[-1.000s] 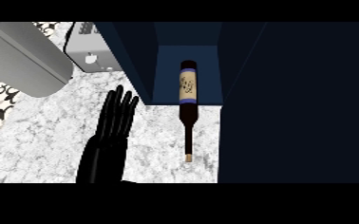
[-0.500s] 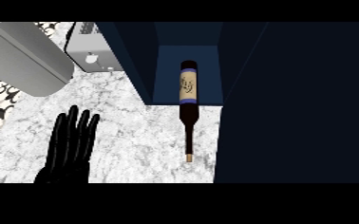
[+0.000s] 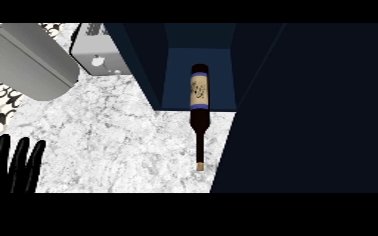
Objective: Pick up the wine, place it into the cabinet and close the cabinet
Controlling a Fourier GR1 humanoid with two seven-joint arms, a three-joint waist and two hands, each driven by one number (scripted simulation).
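Low at the counter's (image 3: 111,130) front left corner, the left hand (image 3: 21,165) showed straight, open fingers holding nothing. Near the back edge sat a grey appliance (image 3: 100,55). Further right, the wine (image 3: 198,107) lay with its base inside the open cabinet (image 3: 199,60), its neck out over the counter.

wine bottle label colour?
Cream, with blue bands above and below it, on the dark wine bottle; head view.

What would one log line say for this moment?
wine bottle: lying, base in cabinet, neck on counter | left robot hand: open, lower left | door: open
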